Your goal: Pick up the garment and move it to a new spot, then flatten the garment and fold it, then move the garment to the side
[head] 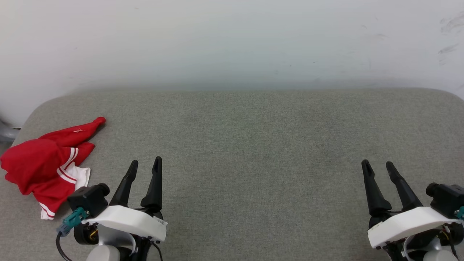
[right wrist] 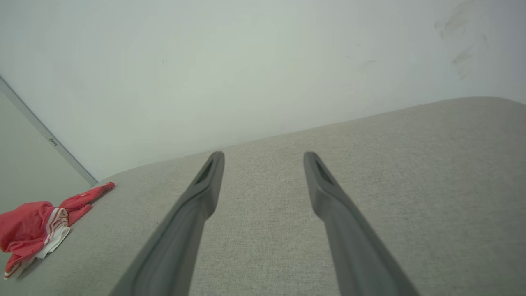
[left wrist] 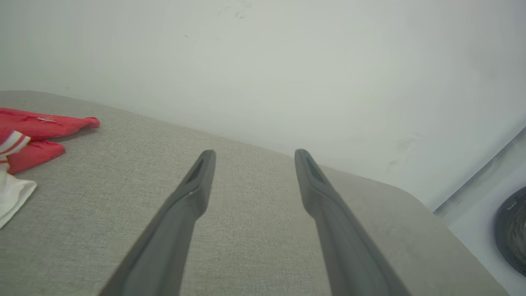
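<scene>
Leftward, crumpled garment (head: 40,163) on grey surface (head: 253,145)

The left pincer (left wrist: 254,153) (spread, empty) over grey cushion (left wrist: 246,230); garment (left wrist: 37,127) leftward.

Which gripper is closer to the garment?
The left gripper: the crumpled garment lies just to its left, while the right gripper is at the opposite side of the grey surface.

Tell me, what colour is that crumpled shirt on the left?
The shirt is red, with white parts and red-and-white striped trim; clearest in the head view.
</scene>
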